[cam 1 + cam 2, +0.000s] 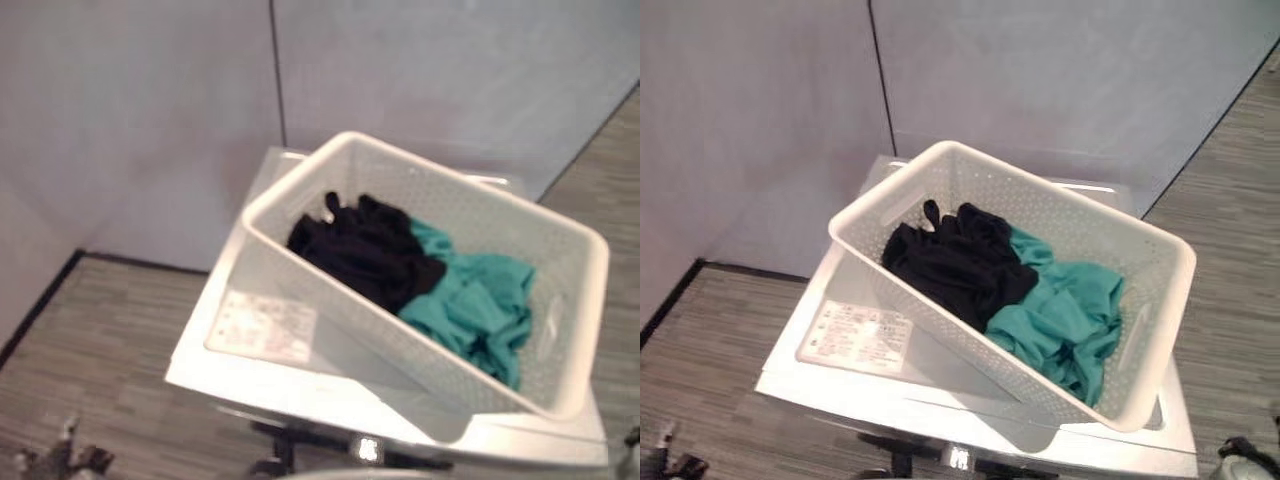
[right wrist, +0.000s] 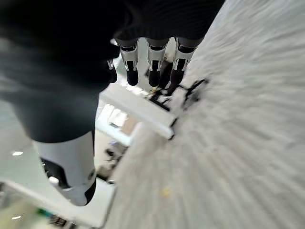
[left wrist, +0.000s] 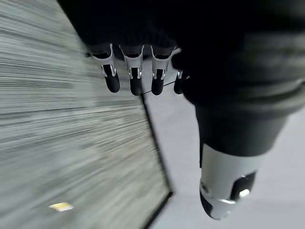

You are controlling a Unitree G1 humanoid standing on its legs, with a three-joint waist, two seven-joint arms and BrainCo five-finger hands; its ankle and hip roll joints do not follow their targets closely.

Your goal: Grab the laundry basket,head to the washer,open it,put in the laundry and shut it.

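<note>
Your basket of clothes sits tilted atop the washer; your left hand and right hand are moving, spread open, empty.

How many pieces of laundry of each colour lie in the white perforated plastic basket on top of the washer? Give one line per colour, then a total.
Black crumpled cloth garment: 1
Teal crumpled cloth garment: 1
Total: 2, both inside the white perforated plastic basket, as far as the heap lets one tell.
</note>
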